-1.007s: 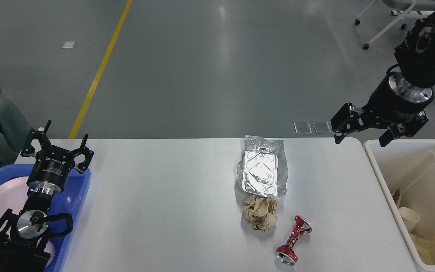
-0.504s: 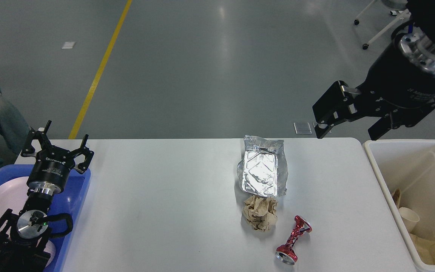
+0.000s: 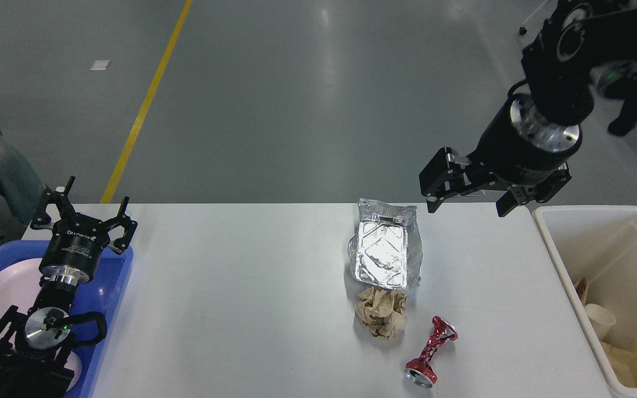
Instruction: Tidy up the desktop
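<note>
The desktop surface carries a foil tray just below our open, empty right end effector. Crumpled paper and a crushed can lie nearer us; our left end effector is spread open too.

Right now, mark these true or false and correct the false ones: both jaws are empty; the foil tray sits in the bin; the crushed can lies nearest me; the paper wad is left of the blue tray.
1. Both sets of jaws, left gripper and right gripper, are empty: true.
2. Foil tray in the cream bin: false, it lies on the desktop.
3. Crushed red can nearest me: true.
4. Brown paper wad left of the blue tray: false, right of it.
</note>
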Robot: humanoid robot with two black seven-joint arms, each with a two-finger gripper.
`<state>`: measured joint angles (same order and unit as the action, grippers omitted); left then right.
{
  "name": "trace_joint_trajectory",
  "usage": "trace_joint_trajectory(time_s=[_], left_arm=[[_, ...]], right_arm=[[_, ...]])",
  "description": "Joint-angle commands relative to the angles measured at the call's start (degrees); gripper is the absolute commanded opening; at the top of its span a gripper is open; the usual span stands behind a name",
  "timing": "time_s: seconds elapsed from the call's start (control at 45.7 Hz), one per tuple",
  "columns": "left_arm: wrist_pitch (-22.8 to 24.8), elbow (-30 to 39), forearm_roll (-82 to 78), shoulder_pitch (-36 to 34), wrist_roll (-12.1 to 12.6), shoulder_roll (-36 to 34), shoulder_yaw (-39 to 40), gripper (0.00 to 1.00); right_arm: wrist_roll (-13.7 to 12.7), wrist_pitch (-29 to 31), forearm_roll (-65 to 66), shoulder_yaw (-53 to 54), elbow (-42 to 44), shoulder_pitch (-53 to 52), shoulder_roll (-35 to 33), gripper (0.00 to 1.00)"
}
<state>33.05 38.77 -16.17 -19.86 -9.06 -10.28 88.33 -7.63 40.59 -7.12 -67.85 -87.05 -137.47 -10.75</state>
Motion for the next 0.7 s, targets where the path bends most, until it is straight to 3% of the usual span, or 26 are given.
trace_joint_trajectory(time_s=[0.0, 0.175, 0.35, 0.679], left_arm=[[0.0, -0.01, 0.0, 0.0, 0.01, 0.0, 0.0, 0.96], [0.0, -0.01, 0.0, 0.0, 0.01, 0.0, 0.0, 0.96], [0.0, -0.1, 0.0, 0.0, 0.01, 0.0, 0.0, 0.96], [0.0, -0.01, 0.0, 0.0, 0.01, 0.0, 0.0, 0.96]], right_arm=[[-0.02, -7.7, -0.17, 2.8, 3.11, 10.37, 3.45, 1.0], [-0.11, -18.34, 0.27, 5.44, 7.07, 23.82, 10.48, 1.0], [-0.11, -24.06, 0.44, 7.82, 11.1, 34.72, 12.59, 1.0], [-0.11, -26.7, 0.36, 8.34, 27.28, 52.13, 18.83, 1.0]])
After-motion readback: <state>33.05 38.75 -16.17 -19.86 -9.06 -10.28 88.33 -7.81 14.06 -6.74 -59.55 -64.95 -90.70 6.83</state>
